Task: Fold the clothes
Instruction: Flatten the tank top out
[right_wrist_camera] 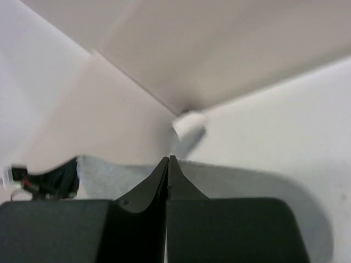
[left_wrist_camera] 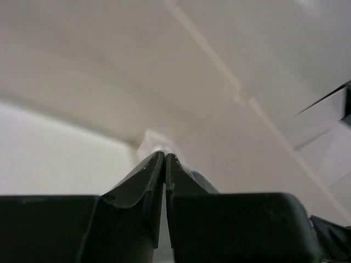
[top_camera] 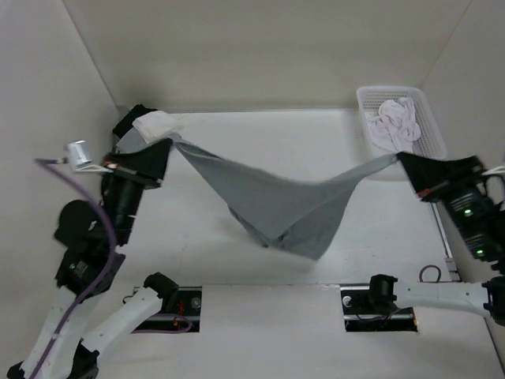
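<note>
Grey T-shirt hangs stretched over the tabletop, sagging at centre; left fingers, closed, pinch its far-left corner, and right fingers, closed, pinch its right corner near the white basket at far right.

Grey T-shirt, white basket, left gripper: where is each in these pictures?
Grey T-shirt (top_camera: 284, 201): top external view, sagging middle of the cloth.
White basket (top_camera: 430, 118): top external view, right wall.
Left gripper (left_wrist_camera: 165, 156): left wrist view, between its shut fingertips.
</note>
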